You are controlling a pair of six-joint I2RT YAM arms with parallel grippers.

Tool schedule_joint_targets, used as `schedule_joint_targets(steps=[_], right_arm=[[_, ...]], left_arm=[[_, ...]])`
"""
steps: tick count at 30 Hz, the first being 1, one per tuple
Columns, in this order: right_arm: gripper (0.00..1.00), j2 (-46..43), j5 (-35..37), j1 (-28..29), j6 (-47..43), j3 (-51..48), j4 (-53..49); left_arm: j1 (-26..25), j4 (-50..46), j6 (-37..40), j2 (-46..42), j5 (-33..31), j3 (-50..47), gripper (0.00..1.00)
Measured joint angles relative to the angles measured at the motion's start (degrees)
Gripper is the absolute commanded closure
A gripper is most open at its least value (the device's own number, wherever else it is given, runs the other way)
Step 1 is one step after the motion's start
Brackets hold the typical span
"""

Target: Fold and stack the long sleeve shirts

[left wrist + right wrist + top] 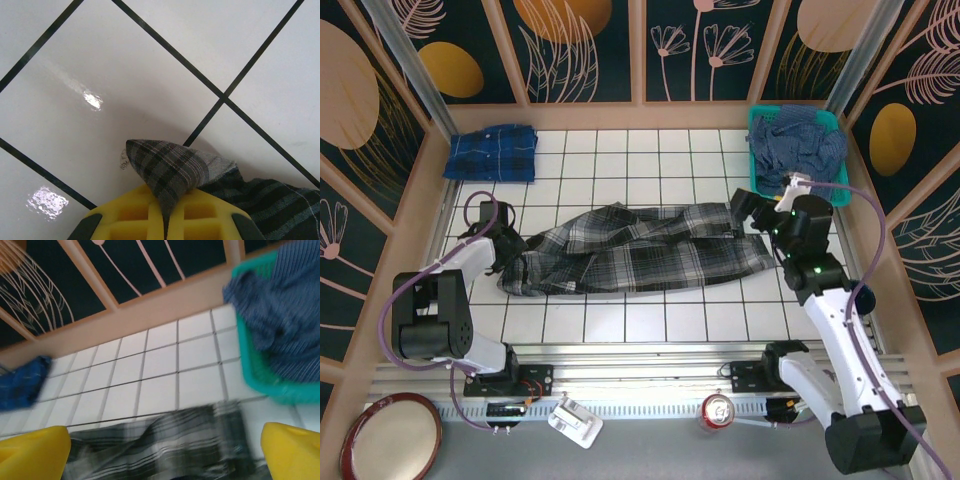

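The left gripper (165, 216) is seen pinched shut on a corner of the grey plaid shirt (170, 167), which is spread lengthwise across the middle of the table (650, 310). The right gripper (162, 450) is held wide open over the shirt's right end, nothing gripped. That end should be taken low and squarely, so the fold can be laid flat without bunching.

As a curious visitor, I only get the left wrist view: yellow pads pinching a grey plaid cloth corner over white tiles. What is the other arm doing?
Observer: The right gripper is open, holding nothing, at the right end of that grey-black-white plaid shirt.
Operator: Any other clothes?
Observer: A folded bright blue-and-navy plaid shirt lies at the far left corner.
Operator: That's all?
Observer: A dull navy shirt is heaped in a teal plastic basket, far right.
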Motion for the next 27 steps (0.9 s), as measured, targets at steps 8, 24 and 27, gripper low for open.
schedule_joint_targets(steps=[8, 24, 27], right_arm=[[0.14, 31.7, 2.3, 7.0, 10.2, 10.0, -8.5], [0.33, 66.9, 5.5, 10.6, 18.5, 39.9, -17.9], [0.36, 69.2, 6.0, 10.6, 19.1, 42.4, -20.0]], left_arm=[[0.1, 0.0, 0.5, 0.0, -0.4, 0.0, 0.95], [0.3, 0.1, 0.9, 0.9, -0.3, 0.0, 0.95], [0.3, 0.2, 0.9, 1.2, -0.3, 0.0, 0.95]])
